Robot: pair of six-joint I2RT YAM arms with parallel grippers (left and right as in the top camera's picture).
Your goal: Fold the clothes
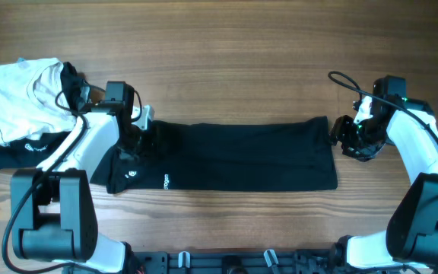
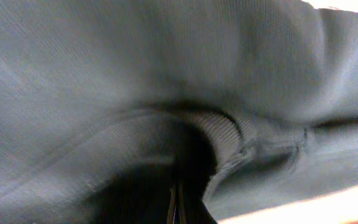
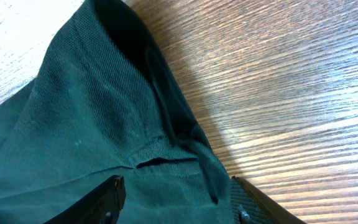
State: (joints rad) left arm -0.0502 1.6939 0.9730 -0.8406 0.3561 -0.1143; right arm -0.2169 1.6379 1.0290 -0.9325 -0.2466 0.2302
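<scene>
**T-shirt**
- Laid as a long black strip across the middle of the bench, its long axis running from the left edge toward the right edge.
- Small white logo marks are noted near its left end.

**Handling (judged)**
- Light, soft and limp. No stiffness is available to carry a fold, so sag and drag are expected if one end is raised alone.
- The knit is likely to cling a little to the wood rather than slide. It is not fragile.
- It is best taken at the end corners, or at a hem or the ribbed band, where the plies are doubled. A pinch on the top ply alone would let the fold open.

**Left pincer**
- Jaws together, over the strip's left end on the side toward the far edge.
- In the wrist view the frame is filled with cloth bunched toward the closed tips.
- It is judged to be clamped on the T-shirt, though the bite itself is lost in shadow.

**Right pincer**
- Fingers stand apart at the strip's right end, with cloth lying flat between them. Nothing is gripped.

**Arms**
- Left arm: reached from the near-left corner, forearm slanted inward, wrist tipped low onto the cloth.
- Right arm: bowed out toward the right edge, wrist turned back inward to face the strip's end.

**Other**
- A white garment is piled on a folded black garment at the left edge, beside the left arm.
</scene>
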